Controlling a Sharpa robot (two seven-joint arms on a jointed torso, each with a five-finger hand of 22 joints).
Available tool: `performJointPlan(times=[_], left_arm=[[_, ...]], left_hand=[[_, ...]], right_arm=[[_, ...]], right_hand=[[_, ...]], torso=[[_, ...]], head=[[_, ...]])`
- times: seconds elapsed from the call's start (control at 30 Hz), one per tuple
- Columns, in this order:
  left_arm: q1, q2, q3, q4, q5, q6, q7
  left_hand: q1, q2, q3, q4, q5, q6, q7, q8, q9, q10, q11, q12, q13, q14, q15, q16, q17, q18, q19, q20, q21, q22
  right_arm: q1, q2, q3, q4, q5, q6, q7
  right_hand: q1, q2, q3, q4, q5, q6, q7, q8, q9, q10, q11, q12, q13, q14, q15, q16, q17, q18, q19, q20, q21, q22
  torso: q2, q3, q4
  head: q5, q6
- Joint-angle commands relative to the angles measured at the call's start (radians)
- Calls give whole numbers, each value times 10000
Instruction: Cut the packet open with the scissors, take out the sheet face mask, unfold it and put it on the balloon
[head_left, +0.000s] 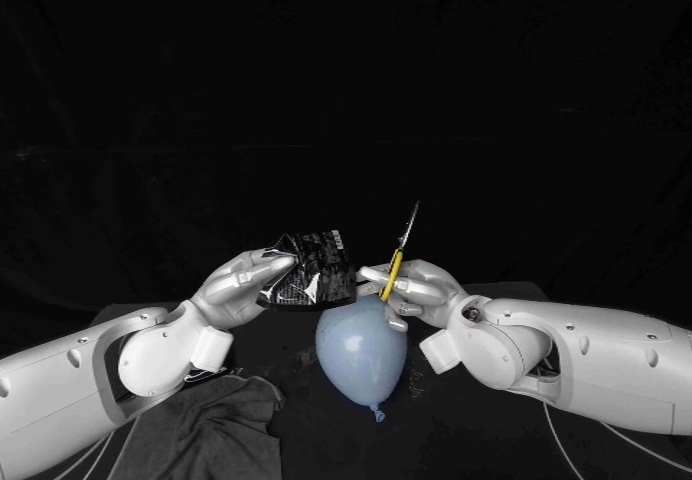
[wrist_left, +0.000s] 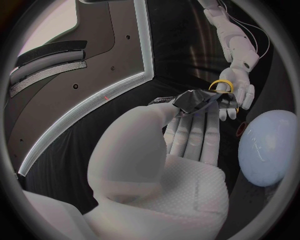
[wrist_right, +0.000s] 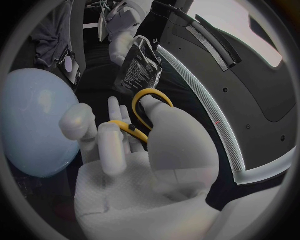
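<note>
Left hand and right hand are raised near each other, fingers gripping.

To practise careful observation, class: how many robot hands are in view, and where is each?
2. The left hand holds the packet near the balloon; the right hand holds the scissors beside the packet, blades up. None seems hidden.

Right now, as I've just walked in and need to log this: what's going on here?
The robot is at the cutting step. Its left hand holds the packet up. Its right hand holds the scissors, blades pointing up, right beside the packet's edge. The balloon lies just below both hands. Whether the cut has begun, I cannot tell.
</note>
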Motion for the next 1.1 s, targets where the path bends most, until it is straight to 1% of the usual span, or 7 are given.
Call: performJointPlan(times=[0.03,0.43,0.53,0.73,0.9,0.97,1.1], left_arm=[[20,46,15,67,-107,350,-46],[20,91,14,61,-140,441,-192],[20,109,13,37,-141,436,-212],[20,133,12,-28,-143,398,-232],[20,179,9,-93,-143,357,-256],[21,208,7,-128,-143,300,-270],[22,273,1,-157,-81,-3,-337]], left_hand=[[19,113,11,-58,31,6,38,52,530,-2,-2,-37,-5,78,-12,-46,-13,157,62,11,-2,-10],[8,118,9,-62,31,6,38,55,535,1,-2,-37,-6,83,-12,-47,-14,156,65,11,-3,-12],[-2,126,9,-63,31,4,38,57,540,2,-2,-38,-6,86,-12,-49,-16,155,68,11,-3,-14],[-6,130,9,-64,31,3,37,58,542,2,-2,-38,-6,87,-12,-51,-17,155,69,11,-4,-14],[-15,136,10,-67,31,1,35,60,547,3,-2,-39,-6,89,-12,-53,-18,154,71,11,-5,-16],[-19,140,10,-67,31,-1,34,61,549,2,-2,-40,-7,89,-11,-54,-19,155,73,11,-4,-16],[-63,162,-4,-102,31,-27,21,69,578,-8,-6,-46,-9,90,-15,-78,-32,172,210,-29,63,5]], right_arm=[[-2,54,9,32,-124,147,174],[-2,134,10,231,-114,151,171],[-2,139,11,284,-93,188,175],[-2,138,12,366,-32,245,171],[-2,167,13,416,125,397,142],[-1,176,13,444,217,540,107],[-1,158,15,506,452,716,19]], right_hand=[[71,5,-73,-13,-3,0,60,-63,-10,-66,-26,-11,-16,288,64,39,9,98,-32,58,-82,-25],[183,144,-95,0,-3,28,59,-81,-40,-64,-26,-3,-13,291,65,49,15,103,-31,61,-100,-33],[267,237,-109,6,-2,67,49,-85,-60,-25,-37,12,-8,294,60,60,28,102,-20,59,-90,-21],[421,367,-109,-8,-2,166,16,-75,-89,81,-69,38,-1,308,38,89,83,91,23,46,-26,32],[716,619,22,-52,0,430,-114,-1,-118,474,-197,155,27,329,-53,129,155,62,116,-12,135,160],[987,819,278,-145,2,645,-242,87,-116,780,-319,236,41,345,-153,153,203,36,195,-89,282,274],[1442,996,789,-444,4,1017,-459,282,-60,1349,-541,376,83,371,-340,185,275,2,289,-250,458,419]], torso=[[-3,-10,8],[-10,-10,0],[-8,-11,13],[-6,-10,-9],[-5,-9,3],[-5,-7,8],[-27,-14,7]], head=[[18,-19],[35,-70],[41,-77],[12,-89],[-5,-75],[7,-51],[33,-74]])
